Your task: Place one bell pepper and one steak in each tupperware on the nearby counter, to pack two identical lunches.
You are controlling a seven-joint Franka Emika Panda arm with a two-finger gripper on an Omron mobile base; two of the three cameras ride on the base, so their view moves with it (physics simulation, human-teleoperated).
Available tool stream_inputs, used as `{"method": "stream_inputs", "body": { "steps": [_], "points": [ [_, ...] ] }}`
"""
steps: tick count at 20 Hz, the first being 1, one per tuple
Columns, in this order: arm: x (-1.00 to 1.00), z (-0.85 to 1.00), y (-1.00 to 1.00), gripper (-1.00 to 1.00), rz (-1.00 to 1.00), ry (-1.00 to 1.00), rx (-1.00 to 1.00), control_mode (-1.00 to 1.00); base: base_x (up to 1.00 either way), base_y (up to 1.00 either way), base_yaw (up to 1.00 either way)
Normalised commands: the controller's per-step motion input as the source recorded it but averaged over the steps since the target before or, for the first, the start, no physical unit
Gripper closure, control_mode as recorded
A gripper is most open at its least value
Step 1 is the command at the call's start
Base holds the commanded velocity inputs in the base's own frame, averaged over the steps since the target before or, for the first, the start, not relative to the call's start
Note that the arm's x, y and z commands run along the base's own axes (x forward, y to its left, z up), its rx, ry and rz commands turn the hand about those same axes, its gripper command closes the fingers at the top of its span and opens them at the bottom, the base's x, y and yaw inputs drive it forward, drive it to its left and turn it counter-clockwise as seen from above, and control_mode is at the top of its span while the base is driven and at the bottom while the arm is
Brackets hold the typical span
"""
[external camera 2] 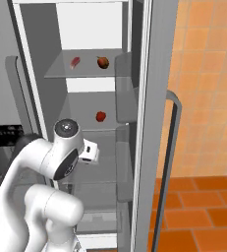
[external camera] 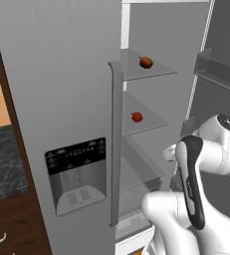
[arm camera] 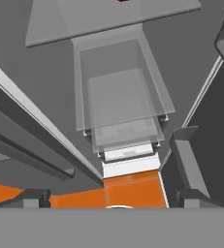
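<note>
I can read no text, brand or number anywhere. The dispenser panel (external camera: 76, 175) on the closed fridge door, off to the left of my pincer, carries small pale marks on its black strip, but they are too blurred to make out.

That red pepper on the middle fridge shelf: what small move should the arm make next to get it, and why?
Probably raise the open claw and tilt it up toward the lower bell pepper. The hand view looks down at the clear drawers and orange floor, so the claw sits in front of that glass shelf and holds nothing.
</note>
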Motion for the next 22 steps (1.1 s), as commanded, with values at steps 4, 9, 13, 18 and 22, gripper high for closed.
{"method": "stream_inputs", "body": {
  "steps": [4, 9, 13, 18, 22],
  "points": [
    [0.79, 0.00, 0.33, -1.00, 0.00, -0.07, -0.01, -1.00, 0.00, 0.00, 0.00],
    [0.57, 0.00, 0.19, -1.00, -0.02, -0.37, -0.04, -1.00, 0.00, 0.00, 0.00],
    [0.41, 0.22, 0.01, -1.00, -0.01, -0.18, -0.01, -1.00, 0.00, 0.00, 0.00],
    [0.45, 0.44, 0.00, -1.00, 0.00, 0.00, 0.00, -1.00, 0.00, 0.00, 0.00],
    [0.31, 0.34, 0.00, -1.00, 0.00, 0.06, 0.00, -1.00, 0.00, 0.00, 0.00]
  ]
}}
